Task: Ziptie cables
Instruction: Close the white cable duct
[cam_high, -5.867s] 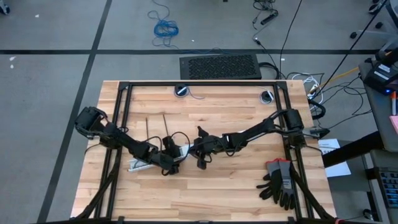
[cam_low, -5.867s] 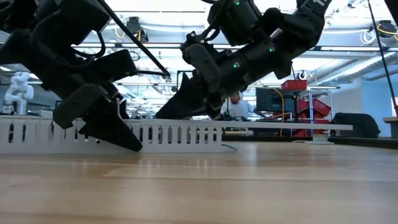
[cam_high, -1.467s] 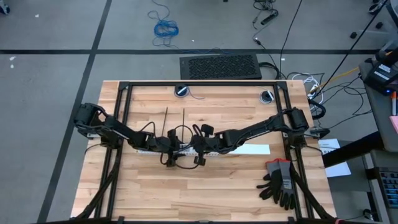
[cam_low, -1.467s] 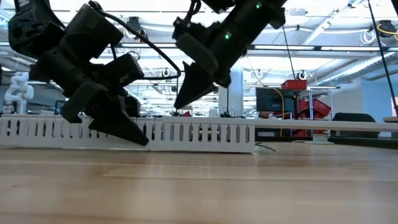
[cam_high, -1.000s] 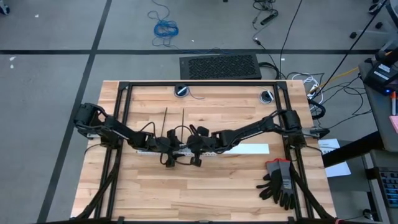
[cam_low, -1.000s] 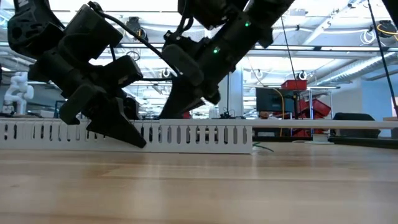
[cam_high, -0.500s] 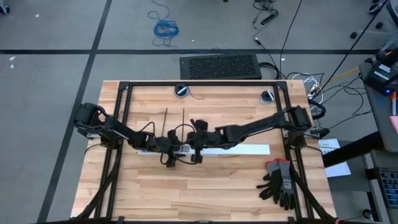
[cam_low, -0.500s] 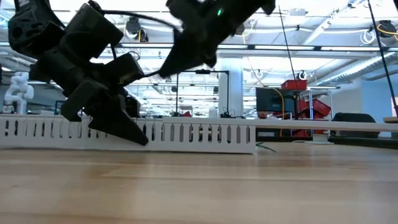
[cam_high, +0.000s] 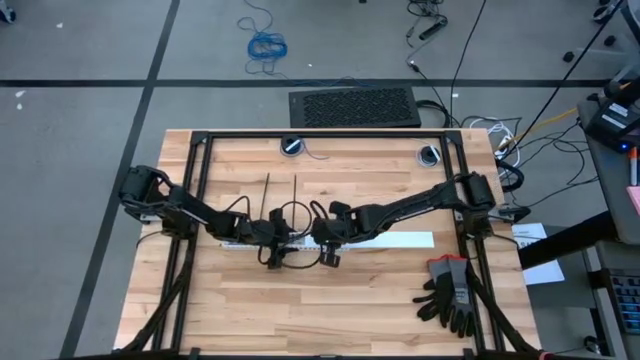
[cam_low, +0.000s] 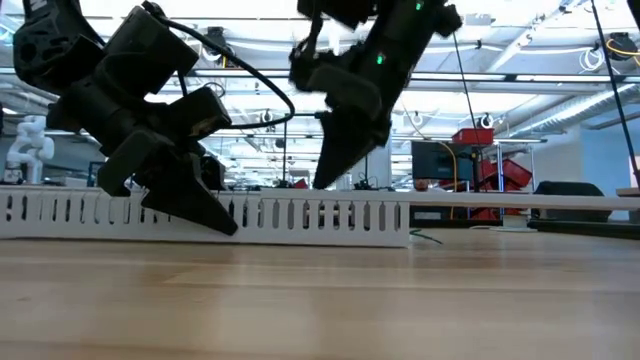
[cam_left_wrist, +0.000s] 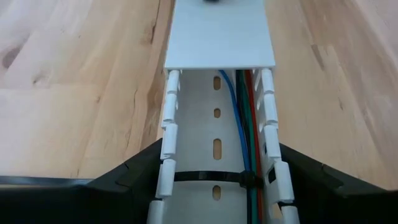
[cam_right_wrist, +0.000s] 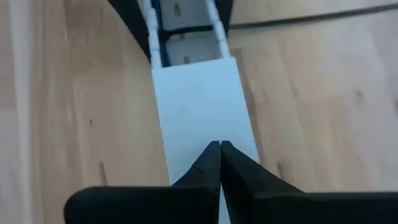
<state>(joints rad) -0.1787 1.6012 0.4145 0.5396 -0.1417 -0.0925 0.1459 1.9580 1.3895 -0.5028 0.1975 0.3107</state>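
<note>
The left gripper (cam_left_wrist: 214, 180) is straddling the white slotted cable duct (cam_left_wrist: 219, 118) at mid-table, its fingers spread to either side of the duct's walls. The cables (cam_left_wrist: 244, 124) are lying inside the open duct, with one ziptie (cam_left_wrist: 205, 178) crossing the channel and apparently looping them. The right gripper (cam_right_wrist: 220, 147), its fingertips pressed together and holding nothing, is hovering over the duct's white cover (cam_right_wrist: 202, 112).

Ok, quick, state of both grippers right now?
Left gripper: open, fingers astride the white slotted duct, outside its walls.
Right gripper: shut, empty, fingertips over the duct's lid.
</note>
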